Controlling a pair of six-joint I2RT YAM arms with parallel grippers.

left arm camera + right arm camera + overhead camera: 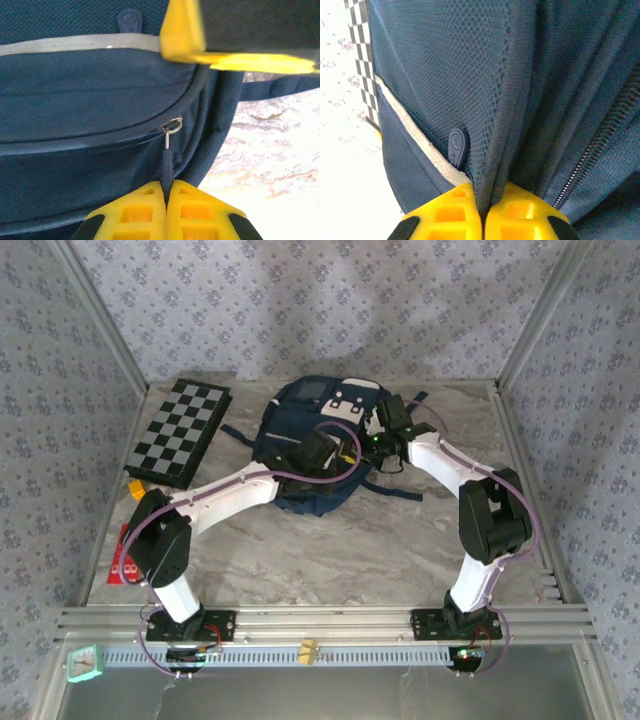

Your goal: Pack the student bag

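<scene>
The navy student bag lies flat at the back middle of the table, white patch toward the far wall. My left gripper is shut on the dark zipper pull of a front pocket; the pull's metal ring sits at the right end of the zip line. In the top view this gripper rests on the bag's lower middle part. My right gripper is shut on a pinched fold of the bag's navy mesh fabric, beside a round rubber tab. From above it meets the bag near its middle.
A folded black-and-white chessboard lies left of the bag. A red flat item and a small orange piece sit near the left edge by the left arm. A teal block rests beyond the front rail. Metal frame posts bound the table.
</scene>
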